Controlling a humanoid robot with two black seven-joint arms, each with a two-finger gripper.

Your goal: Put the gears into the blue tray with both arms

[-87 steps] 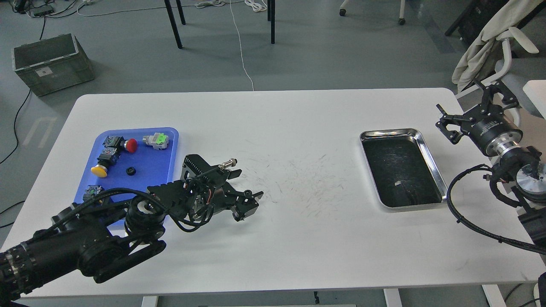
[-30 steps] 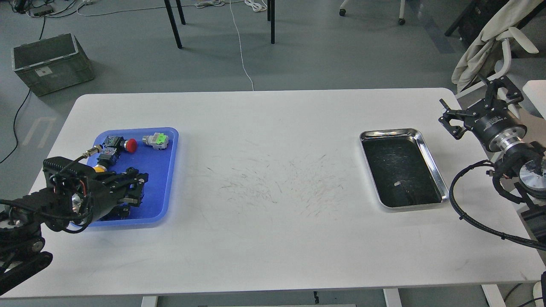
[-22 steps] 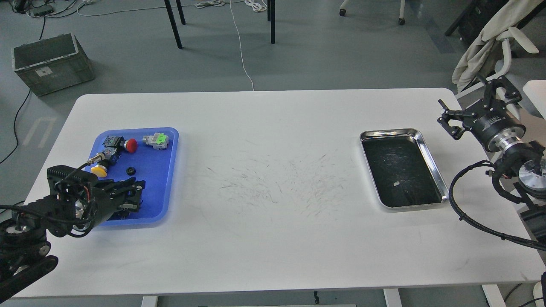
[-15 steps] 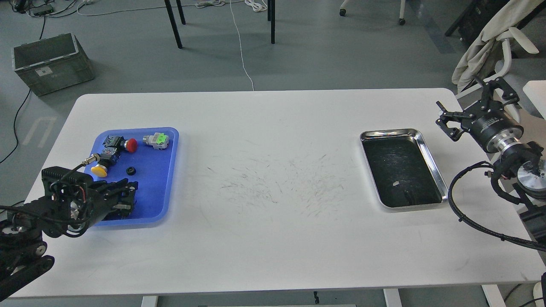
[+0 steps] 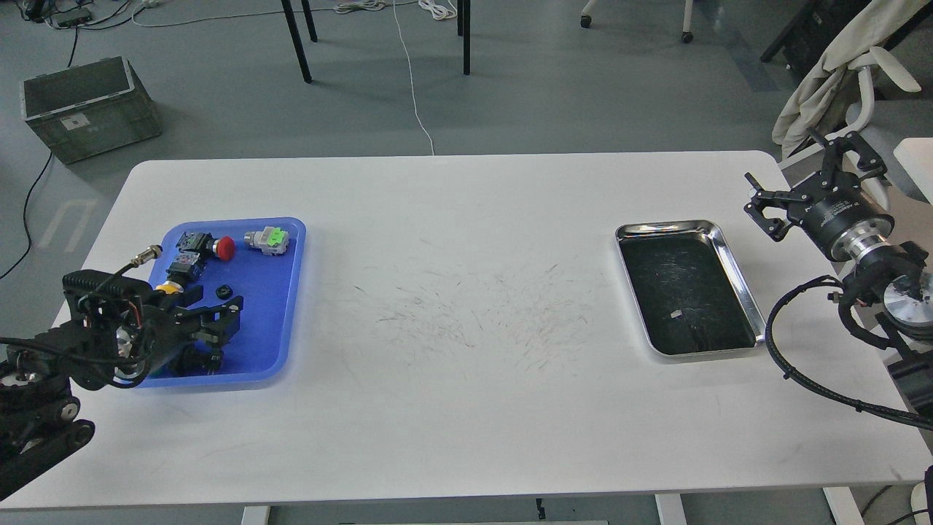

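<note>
Gears are the small black wheels here, and one gear lies flat on the blue tray, just past the tips of the left jaws. I can find only this one; a second may be hidden under the left gripper, but the dark parts there are too hard to tell apart.

The left arm comes in low from the left side, and its gripper hangs over the near part of the blue tray. Its jaws stand wide apart, and I see nothing between them.

Beyond the left jaws, on the far part of the tray, sit a red button and a grey part with a green cap. A yellow button peeks out beside the gripper's black body.

The right gripper is well apart from all of this, up at the right edge of the white tabletop. Its jaws are spread wide and hold nothing. A steel tray with a dark inside lies on the tabletop just beside these jaws, toward the middle. The right arm bends away behind its gripper with a black cable looping down.
</note>
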